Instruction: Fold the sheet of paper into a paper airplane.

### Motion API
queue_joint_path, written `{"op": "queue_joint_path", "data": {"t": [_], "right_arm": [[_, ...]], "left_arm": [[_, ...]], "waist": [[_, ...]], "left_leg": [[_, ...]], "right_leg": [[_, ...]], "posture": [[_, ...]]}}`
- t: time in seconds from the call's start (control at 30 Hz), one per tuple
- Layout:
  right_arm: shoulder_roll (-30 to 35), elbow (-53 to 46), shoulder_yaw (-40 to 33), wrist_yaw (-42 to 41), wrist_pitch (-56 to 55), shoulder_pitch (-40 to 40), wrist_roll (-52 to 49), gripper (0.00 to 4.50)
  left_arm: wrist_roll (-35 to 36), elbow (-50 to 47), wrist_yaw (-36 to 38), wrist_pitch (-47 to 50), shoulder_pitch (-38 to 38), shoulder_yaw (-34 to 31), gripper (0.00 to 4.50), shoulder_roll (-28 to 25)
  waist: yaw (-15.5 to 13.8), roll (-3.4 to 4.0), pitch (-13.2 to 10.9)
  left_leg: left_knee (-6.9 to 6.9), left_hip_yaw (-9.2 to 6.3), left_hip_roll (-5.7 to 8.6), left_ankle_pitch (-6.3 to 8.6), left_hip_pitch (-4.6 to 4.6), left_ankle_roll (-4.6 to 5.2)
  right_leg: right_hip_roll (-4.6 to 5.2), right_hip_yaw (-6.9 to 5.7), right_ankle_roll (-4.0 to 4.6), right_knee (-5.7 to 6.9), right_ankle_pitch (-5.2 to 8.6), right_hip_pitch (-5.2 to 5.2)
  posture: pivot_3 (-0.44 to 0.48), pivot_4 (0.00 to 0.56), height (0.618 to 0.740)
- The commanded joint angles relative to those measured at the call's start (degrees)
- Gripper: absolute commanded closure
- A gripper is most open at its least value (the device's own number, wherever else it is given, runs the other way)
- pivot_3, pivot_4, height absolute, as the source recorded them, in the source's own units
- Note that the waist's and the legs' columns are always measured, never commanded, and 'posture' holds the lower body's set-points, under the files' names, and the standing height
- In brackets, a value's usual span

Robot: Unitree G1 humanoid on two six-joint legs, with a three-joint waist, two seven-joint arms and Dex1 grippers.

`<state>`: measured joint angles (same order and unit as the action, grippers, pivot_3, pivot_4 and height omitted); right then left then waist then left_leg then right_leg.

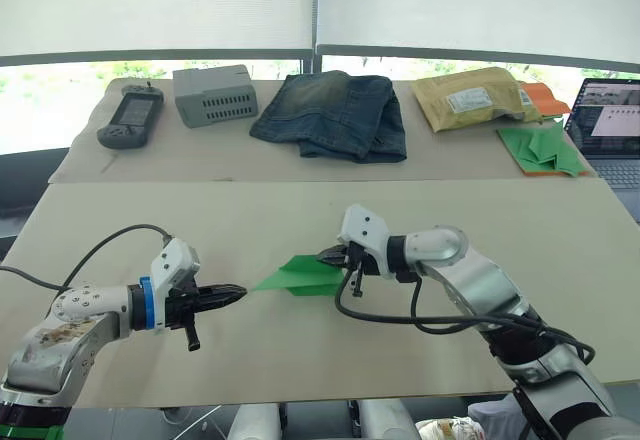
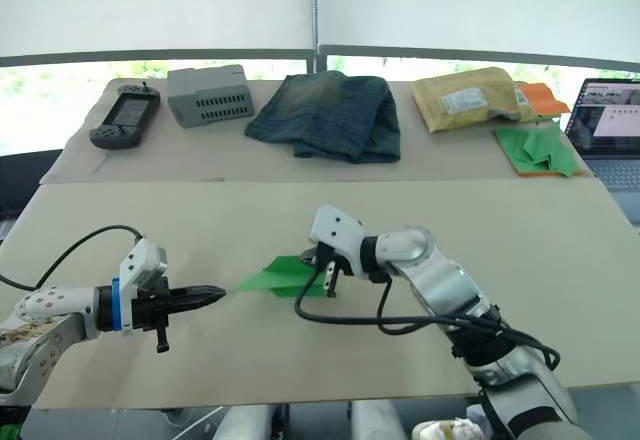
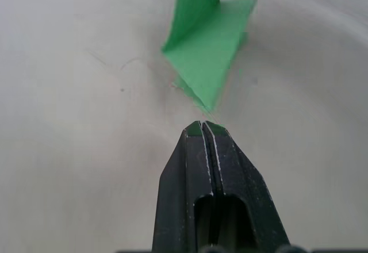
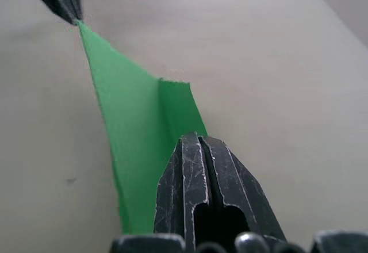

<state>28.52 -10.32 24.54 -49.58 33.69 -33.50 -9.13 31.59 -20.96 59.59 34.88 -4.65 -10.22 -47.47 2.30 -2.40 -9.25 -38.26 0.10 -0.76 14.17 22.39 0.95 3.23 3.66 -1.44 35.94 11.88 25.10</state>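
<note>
while our right gripper (image 1: 332,256) pinches the paper airplane (image 1: 296,276) mid-frame, our left gripper (image 1: 236,293) sits closed at its tip; jeans (image 1: 333,115) lie well above, bare table (image 1: 150,210) around.

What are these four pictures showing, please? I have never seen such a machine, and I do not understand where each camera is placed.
It is a two-armed robot folding paper at a table. The two wide pictures come from cameras on its head, looking down over its arms. The other two come from a camera on each wrist, looking along that gripper's black fingers.

The green paper, already folded to a point, lies between the arms. The right gripper is shut on its wide end. The left gripper is shut, its tip at the paper's point.

At the back lie a handheld device, a grey box, folded jeans, a yellow envelope, more green paper and a laptop.
</note>
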Motion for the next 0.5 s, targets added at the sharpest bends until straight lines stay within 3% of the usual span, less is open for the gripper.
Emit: {"op": "queue_joint_path", "data": {"t": [0.03, 0.17, 0.3, 0.5], "right_arm": [[-1.4, 3.5, -0.6, -0.4, -3.9, -2.2, 1.4, 4.47], [-2.2, 4.4, -3.1, -2.7, -6.1, -3.7, -0.2, 4.47], [1.4, -0.3, -6.1, -9.7, -3.3, -5.4, -5.5, 4.47], [3.2, -2.4, -2.1, -14.3, 2.6, -8.0, -6.4, 2.53]], "left_arm": [[1.7, -3.3, -3.0, -0.4, 0.2, -2.3, 4.50, 1.8], [1.9, -5.3, -4.2, 0.4, -1.2, -2.8, 4.50, 2.0], [2.8, -5.5, -5.0, -0.2, -1.6, -5.1, 4.50, 2.1], [4.3, -4.3, -5.4, -1.9, 0.0, -6.8, 4.50, 3.2]], "waist": [[-0.2, -0.01, 0.0], [0.0, -0.01, 0.0], [0.1, 0.04, -0.1], [0.2, 0.04, -0.1]], "left_leg": [[0.00, 0.00, 0.01, 0.00, 0.00, 0.00], [0.00, 0.01, 0.01, 0.00, 0.01, 0.00], [0.00, -0.01, -0.01, 0.00, 0.00, 0.00], [0.00, -0.02, -0.04, 0.00, -0.08, 0.00]], "right_leg": [[0.01, -0.01, 0.01, 0.00, -0.01, 0.00], [0.01, -0.01, 0.02, 0.01, -0.04, 0.00], [0.00, -0.01, 0.03, 0.02, -0.04, 0.00], [-0.06, -0.03, 0.04, 0.05, -0.04, -0.04]], "posture": [[0.000, 0.150, 0.728], [0.000, 0.150, 0.728], [0.000, 0.150, 0.728], [0.000, 0.150, 0.728]]}}
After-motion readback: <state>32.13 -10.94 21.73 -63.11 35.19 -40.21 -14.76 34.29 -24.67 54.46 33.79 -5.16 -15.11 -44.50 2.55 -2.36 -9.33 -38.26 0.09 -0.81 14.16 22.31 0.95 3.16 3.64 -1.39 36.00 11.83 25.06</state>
